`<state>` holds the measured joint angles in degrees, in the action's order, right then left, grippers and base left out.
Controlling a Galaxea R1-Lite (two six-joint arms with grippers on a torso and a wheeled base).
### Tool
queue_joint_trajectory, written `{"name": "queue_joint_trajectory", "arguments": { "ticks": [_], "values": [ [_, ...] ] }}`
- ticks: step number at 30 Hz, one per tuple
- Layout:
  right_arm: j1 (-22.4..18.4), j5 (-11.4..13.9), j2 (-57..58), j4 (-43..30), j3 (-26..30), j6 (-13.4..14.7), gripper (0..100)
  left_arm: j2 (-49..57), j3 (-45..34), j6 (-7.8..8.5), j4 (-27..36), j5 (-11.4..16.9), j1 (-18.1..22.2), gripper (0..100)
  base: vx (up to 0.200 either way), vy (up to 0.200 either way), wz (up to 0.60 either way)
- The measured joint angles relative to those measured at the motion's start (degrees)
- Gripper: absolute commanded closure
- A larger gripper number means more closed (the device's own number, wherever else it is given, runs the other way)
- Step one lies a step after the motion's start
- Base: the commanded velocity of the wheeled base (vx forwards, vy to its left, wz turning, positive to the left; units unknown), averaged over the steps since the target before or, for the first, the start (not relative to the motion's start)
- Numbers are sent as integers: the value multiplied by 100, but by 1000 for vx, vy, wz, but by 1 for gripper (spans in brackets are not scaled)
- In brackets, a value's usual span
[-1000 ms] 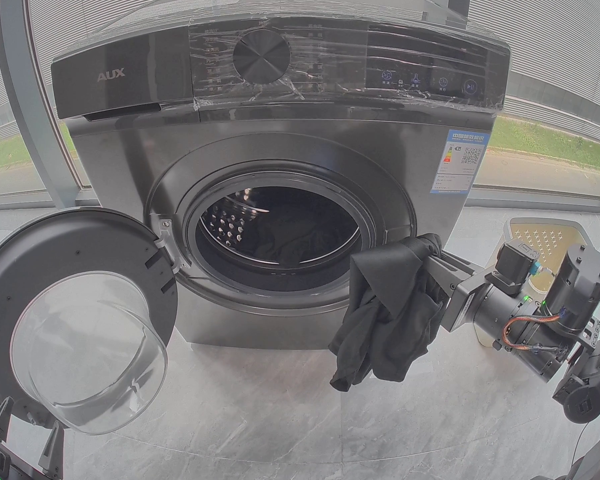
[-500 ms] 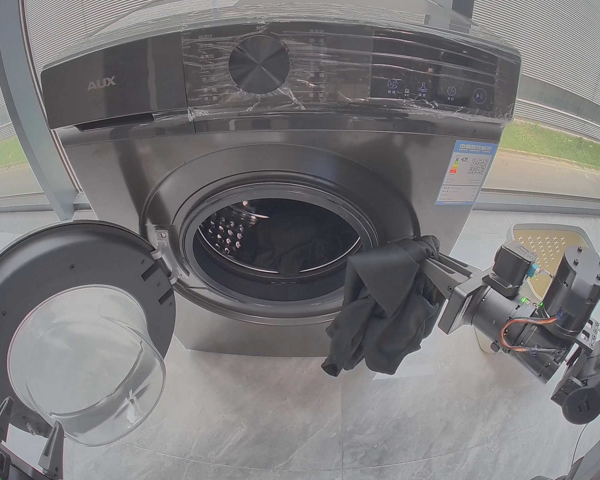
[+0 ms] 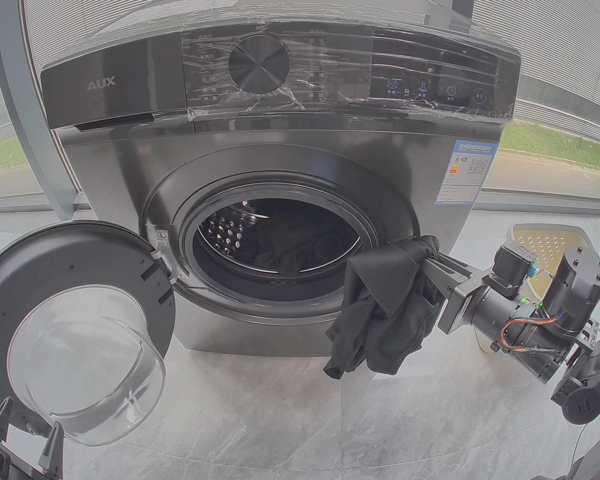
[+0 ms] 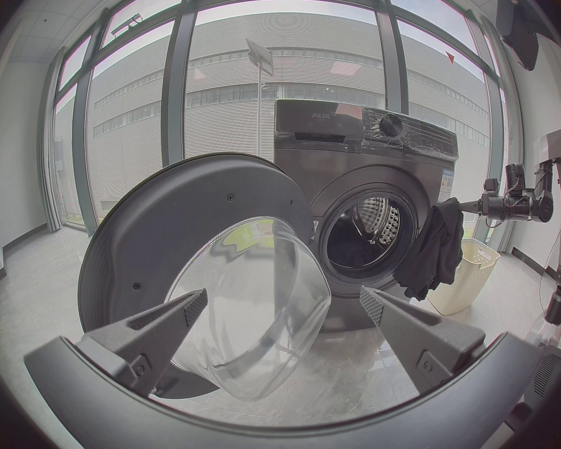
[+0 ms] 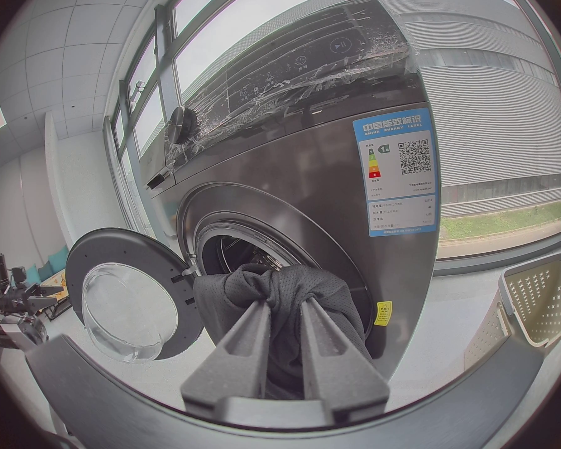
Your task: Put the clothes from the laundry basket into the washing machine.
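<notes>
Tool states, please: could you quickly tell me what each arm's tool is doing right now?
Left tool: open, holding nothing.
Right tool: closed on the black garment.

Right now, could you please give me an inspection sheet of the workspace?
Surface: floor, glossy pale tiles.
Job's things: washer with door swung open; dark cloth in its drum; black garment hanging beside the opening; basket behind the right arm.
Clutter: nothing seen.
Grippers: right gripper shut on garment; left gripper open, low near the door.
Cables: orange wire looped on the right wrist.
Surroundings: windows, building and grass outside.
</notes>
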<state>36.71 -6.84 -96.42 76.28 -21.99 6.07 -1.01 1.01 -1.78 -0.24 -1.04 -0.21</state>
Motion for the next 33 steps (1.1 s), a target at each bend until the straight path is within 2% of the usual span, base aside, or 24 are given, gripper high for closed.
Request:
{"name": "queue_joint_trajectory", "arguments": {
  "ticks": [3, 19, 21, 24, 30, 33],
  "values": [
    [4, -2, 0, 0, 0, 5, 100, -2, 0, 1, 2, 0, 0, 0, 0, 200, 0],
    [91, 2, -20, 0, 88, 6, 100, 0, 0, 11, 0, -2, 2, 0, 0, 0, 0],
    [144, -9, -17, 2, 113, 11, 100, -2, 0, 44, -2, 4, 7, 0, 0, 0, 0],
    [288, -5, -20, 35, 155, 106, 100, -2, 0, 176, -2, 15, 10, 0, 0, 0, 0],
    [530, -51, -188, 61, 138, 290, 100, -2, 0, 222, -13, 33, 16, 0, 0, 0, 0],
    [662, -194, -375, 197, 124, 354, 100, -2, 0, 249, -20, 39, 16, 0, 0, 0, 0]
  ]
}}
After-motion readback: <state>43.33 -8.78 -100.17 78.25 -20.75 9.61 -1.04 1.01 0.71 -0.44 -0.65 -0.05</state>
